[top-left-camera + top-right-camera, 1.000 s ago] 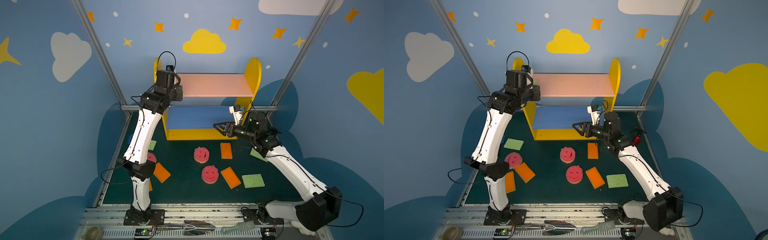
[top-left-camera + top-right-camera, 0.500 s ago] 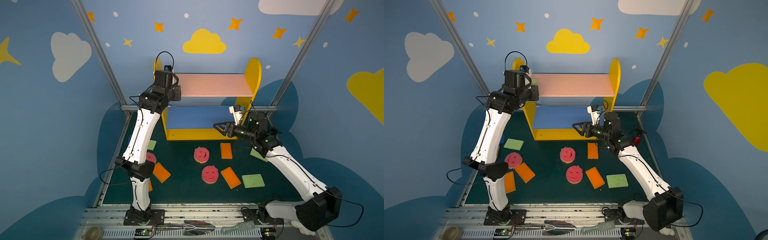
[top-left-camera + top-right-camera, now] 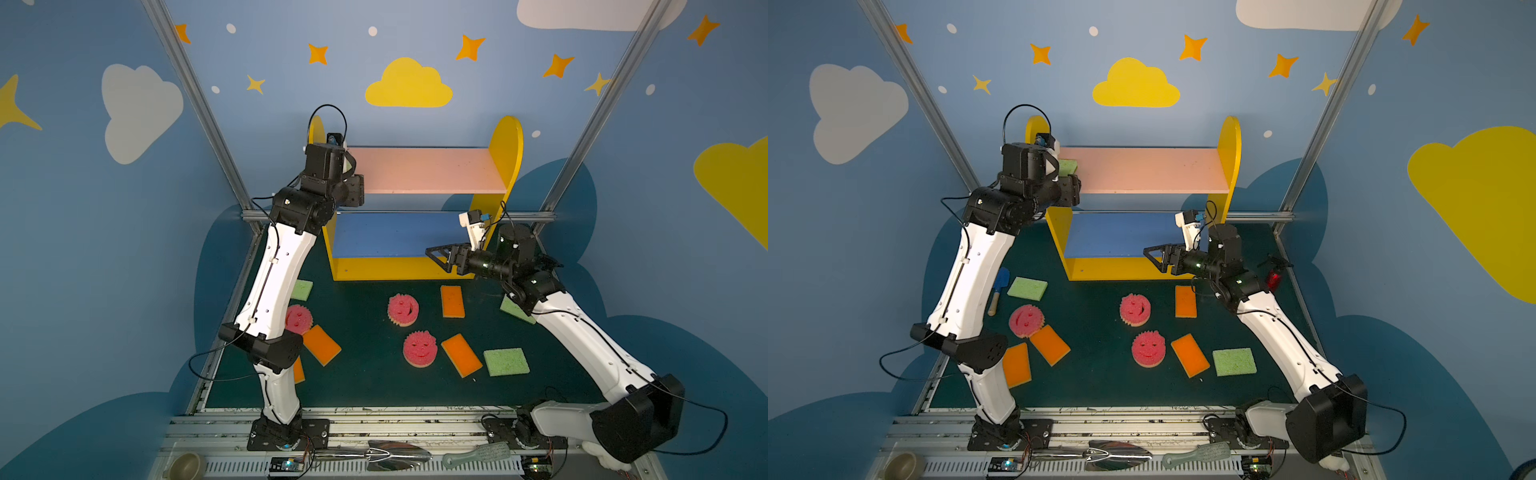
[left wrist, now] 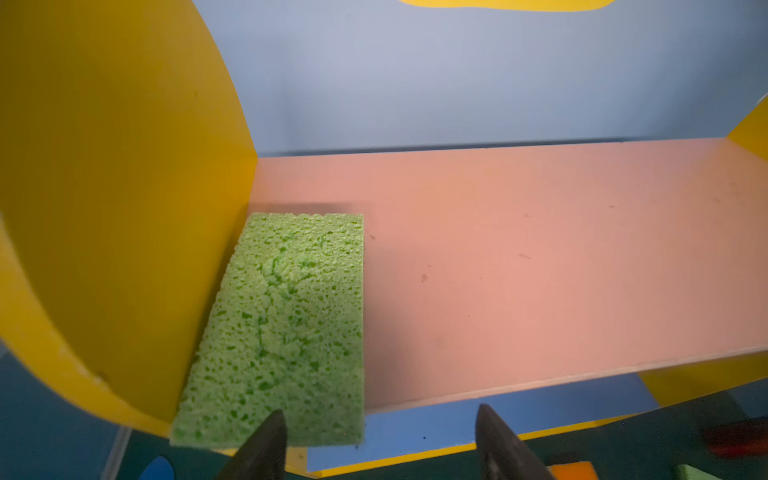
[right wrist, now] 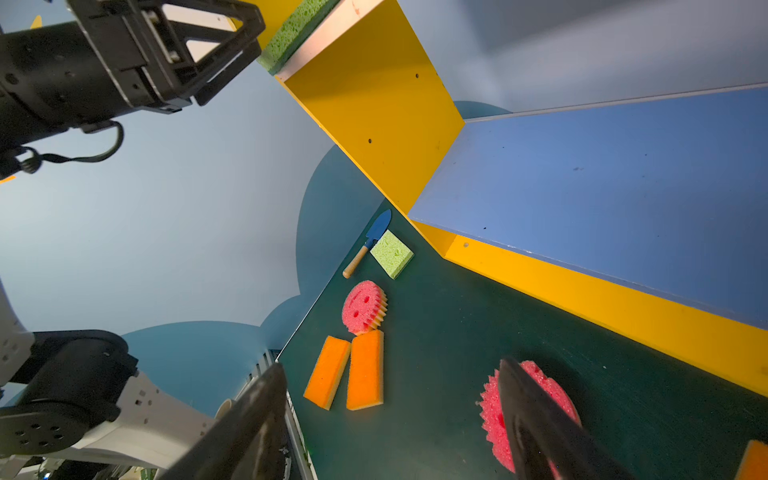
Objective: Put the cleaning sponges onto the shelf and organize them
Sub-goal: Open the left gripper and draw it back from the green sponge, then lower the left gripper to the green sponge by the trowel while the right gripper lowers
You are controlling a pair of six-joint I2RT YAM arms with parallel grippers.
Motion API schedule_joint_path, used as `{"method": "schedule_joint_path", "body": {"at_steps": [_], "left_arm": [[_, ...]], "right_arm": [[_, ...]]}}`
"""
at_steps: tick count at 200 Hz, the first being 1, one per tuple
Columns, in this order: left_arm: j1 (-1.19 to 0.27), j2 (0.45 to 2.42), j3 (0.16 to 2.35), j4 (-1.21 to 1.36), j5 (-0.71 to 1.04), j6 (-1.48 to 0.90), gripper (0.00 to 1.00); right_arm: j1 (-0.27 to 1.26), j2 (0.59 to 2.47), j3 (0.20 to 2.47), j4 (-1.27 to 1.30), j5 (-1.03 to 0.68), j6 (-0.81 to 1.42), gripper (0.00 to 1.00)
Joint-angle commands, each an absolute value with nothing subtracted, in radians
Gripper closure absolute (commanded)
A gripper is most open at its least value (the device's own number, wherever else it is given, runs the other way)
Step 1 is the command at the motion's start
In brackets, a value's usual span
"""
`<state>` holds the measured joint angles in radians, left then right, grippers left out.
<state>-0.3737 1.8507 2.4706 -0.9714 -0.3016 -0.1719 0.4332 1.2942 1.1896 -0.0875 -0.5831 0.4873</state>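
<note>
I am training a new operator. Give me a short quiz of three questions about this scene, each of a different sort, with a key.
1. True or false: a green sponge lies flat on the pink top board, against the yellow side panel.
2. How many round pink sponges lie on the dark green mat? A) two B) three C) five
3. Fill in: the jaws of the left gripper stand ___ (open or shut).
Key: 1 true; 2 B; 3 open.
</note>
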Motion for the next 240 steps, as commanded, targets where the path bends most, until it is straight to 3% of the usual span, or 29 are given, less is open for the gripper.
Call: {"method": "schedule_joint_path", "body": {"at_steps": [1, 43, 99, 139, 173, 200, 224, 240], "left_arm": [[-0.386, 1.776, 2.453, -0.948, -0.320, -0.166, 0.23], [-0.460, 1.552, 2.169, -0.825, -0.298, -0.196, 0.20], [-0.485, 1.231, 1.471, -0.649, -0.186, -0.355, 0.20], [-0.509, 1.131, 1.087, -0.512, -0.115, -0.444, 0.21], [-0.519, 1.105, 0.892, -0.434, -0.103, -0.498, 0.22], [-0.517, 1.095, 0.790, -0.469, -0.201, -0.555, 0.20], [-0.516, 1.084, 0.721, -0.523, -0.301, -0.620, 0.14], [-0.504, 1.077, 0.675, -0.517, -0.292, -0.651, 0.06]], "right_arm": [[0.427, 1.255, 1.223, -0.114, -0.575, 0.461, 0.20], [0.417, 1.216, 1.246, -0.173, -0.552, 0.435, 0.19], [0.422, 1.163, 1.149, -0.229, -0.539, 0.436, 0.18], [0.429, 1.127, 0.992, -0.286, -0.491, 0.422, 0.22], [0.450, 1.116, 0.865, -0.276, -0.479, 0.435, 0.24], [0.511, 1.159, 0.828, -0.274, -0.463, 0.432, 0.24], [0.554, 1.215, 0.830, -0.266, -0.444, 0.432, 0.23], [0.559, 1.245, 0.842, -0.263, -0.444, 0.433, 0.23]]}}
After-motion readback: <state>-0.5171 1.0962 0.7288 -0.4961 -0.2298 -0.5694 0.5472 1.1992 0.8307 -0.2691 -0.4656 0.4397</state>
